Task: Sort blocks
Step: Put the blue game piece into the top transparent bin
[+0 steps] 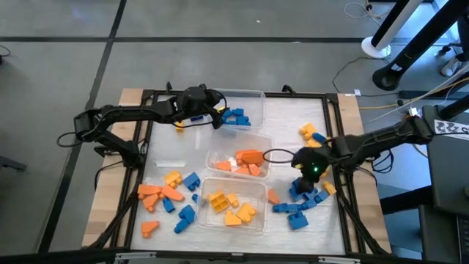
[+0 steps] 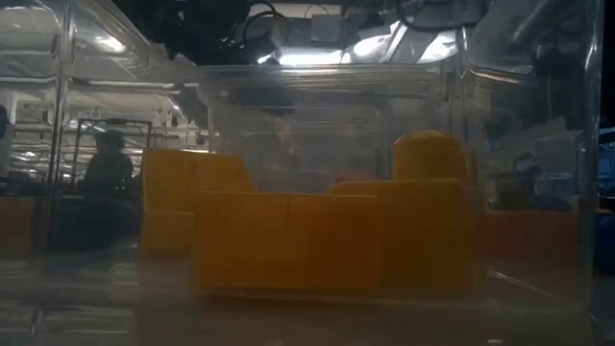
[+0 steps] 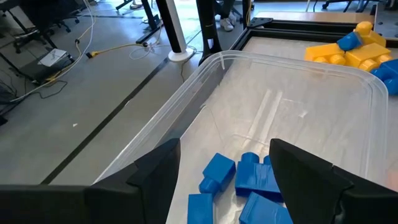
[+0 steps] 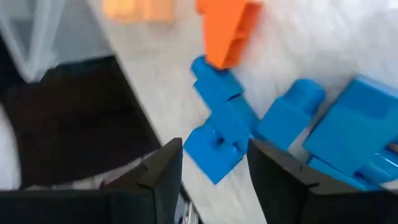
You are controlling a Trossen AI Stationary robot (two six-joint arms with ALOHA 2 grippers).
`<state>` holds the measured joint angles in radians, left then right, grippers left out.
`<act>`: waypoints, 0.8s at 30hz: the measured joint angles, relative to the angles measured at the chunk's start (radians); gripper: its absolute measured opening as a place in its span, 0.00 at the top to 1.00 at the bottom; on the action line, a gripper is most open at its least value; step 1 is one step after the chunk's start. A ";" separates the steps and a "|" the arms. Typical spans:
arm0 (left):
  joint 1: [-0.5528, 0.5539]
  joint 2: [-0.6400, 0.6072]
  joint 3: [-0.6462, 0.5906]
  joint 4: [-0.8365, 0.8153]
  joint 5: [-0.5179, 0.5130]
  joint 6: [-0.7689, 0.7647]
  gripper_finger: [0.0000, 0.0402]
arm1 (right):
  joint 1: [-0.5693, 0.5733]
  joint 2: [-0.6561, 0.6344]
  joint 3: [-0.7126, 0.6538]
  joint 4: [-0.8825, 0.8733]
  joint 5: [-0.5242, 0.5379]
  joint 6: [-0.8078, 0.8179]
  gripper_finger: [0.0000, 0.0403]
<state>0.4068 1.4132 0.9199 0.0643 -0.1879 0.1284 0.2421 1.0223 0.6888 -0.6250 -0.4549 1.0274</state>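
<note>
Blue, orange and yellow blocks lie loose on the white mat, and some sit in three clear tubs. The far tub [image 1: 253, 97] holds blue blocks [image 3: 239, 183]. The middle tub [image 1: 214, 155] holds orange ones [image 1: 248, 158]. The near tub [image 1: 258, 189] holds yellow ones [image 2: 288, 235]. My left gripper [image 3: 224, 168] hangs open over the blue blocks in the far tub, with nothing between its fingers. My right gripper [image 4: 214, 165] is open over a blue cluster [image 1: 300, 202] at the mat's right. Its fingers are still well above the blue blocks [image 4: 214, 146], with nothing between them.
A mixed pile of orange, blue and yellow blocks [image 1: 167, 196] lies at the near left. Yellow and blue blocks [image 1: 311, 134] sit at the far right, and an orange wedge [image 4: 227, 31] lies by the blue cluster. A black frame [image 1: 338, 117] borders the mat. A person shows dimly in the room behind.
</note>
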 joint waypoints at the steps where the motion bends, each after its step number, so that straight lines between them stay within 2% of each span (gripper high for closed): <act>1: 0.000 0.000 0.000 0.000 0.000 0.000 0.41 | 0.021 0.000 0.000 0.000 0.042 0.037 0.55; 4: 0.000 0.000 0.000 0.000 0.000 0.000 0.41 | 0.075 0.005 0.000 -0.002 0.163 0.133 0.55; 7: -0.001 0.000 0.000 0.000 0.000 -0.001 0.41 | 0.127 0.032 0.000 -0.022 0.237 0.207 0.55; 15: -0.001 0.000 0.000 0.000 0.000 0.001 0.41 | 0.220 0.188 0.000 -0.015 0.254 0.337 0.55; 24: -0.001 0.000 0.000 -0.001 0.000 -0.001 0.41 | 0.236 0.318 0.003 0.083 0.260 0.385 0.55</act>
<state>0.4061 1.4128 0.9199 0.0635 -0.1875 0.1276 0.4782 1.3404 0.6915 -0.5417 -0.1951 1.4125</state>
